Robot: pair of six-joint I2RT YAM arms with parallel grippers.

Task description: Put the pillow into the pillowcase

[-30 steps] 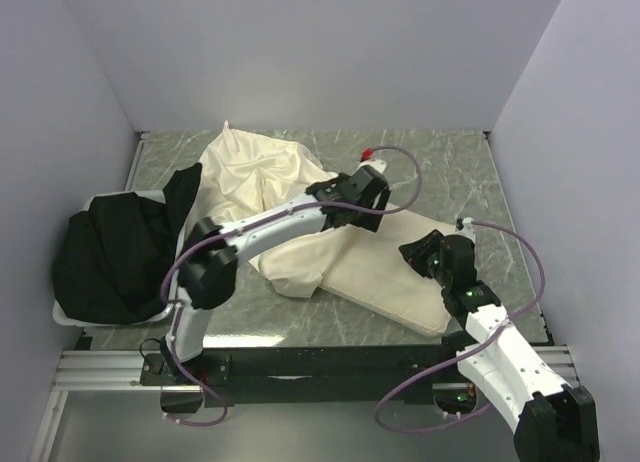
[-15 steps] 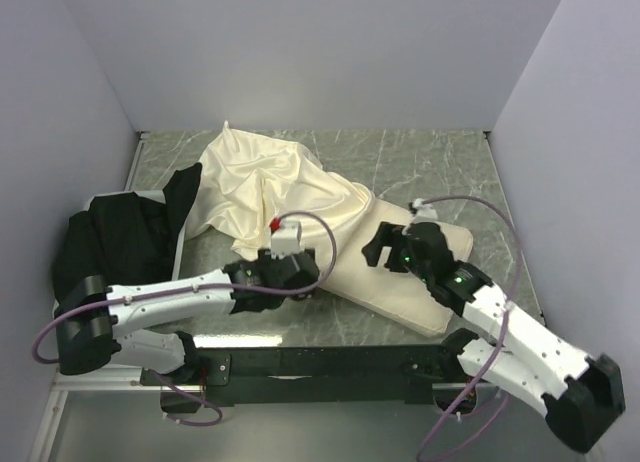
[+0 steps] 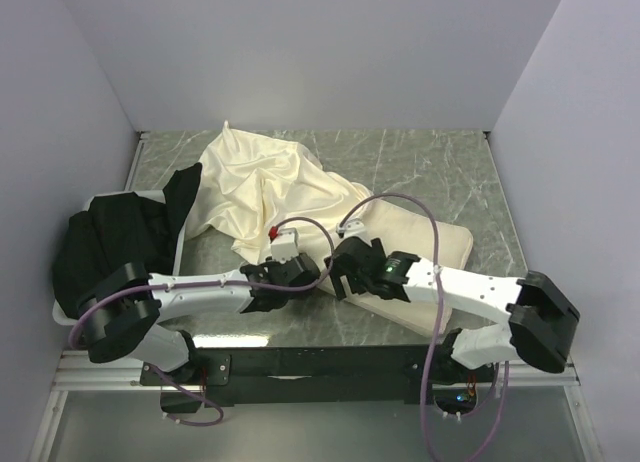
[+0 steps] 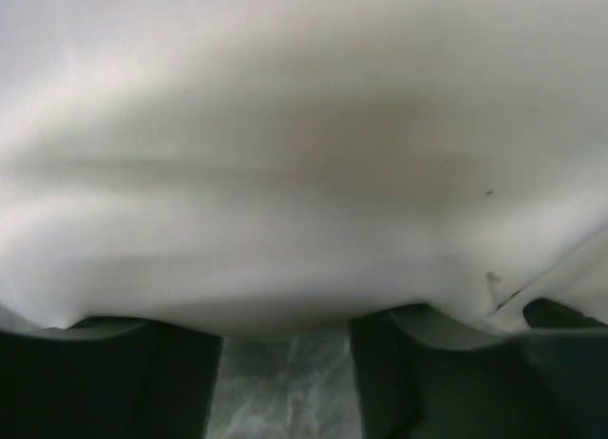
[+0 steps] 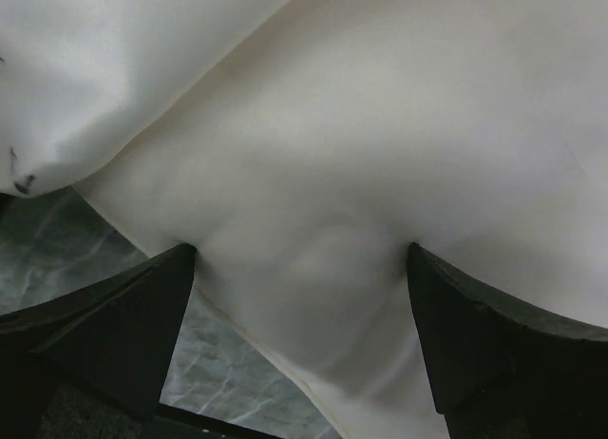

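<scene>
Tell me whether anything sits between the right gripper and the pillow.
Nothing visible does. The right gripper is open, its fingers straddling the pillow at its corner. The pillowcase only overlaps the pillow beside them.

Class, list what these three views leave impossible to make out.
- Top view: the opening of the pillowcase, lost in its folds.
- Top view: the near-left end of the pillow, covered by the right gripper.
- Left wrist view: the cloth above the left gripper is blurred; pillow or pillowcase unclear.
</scene>
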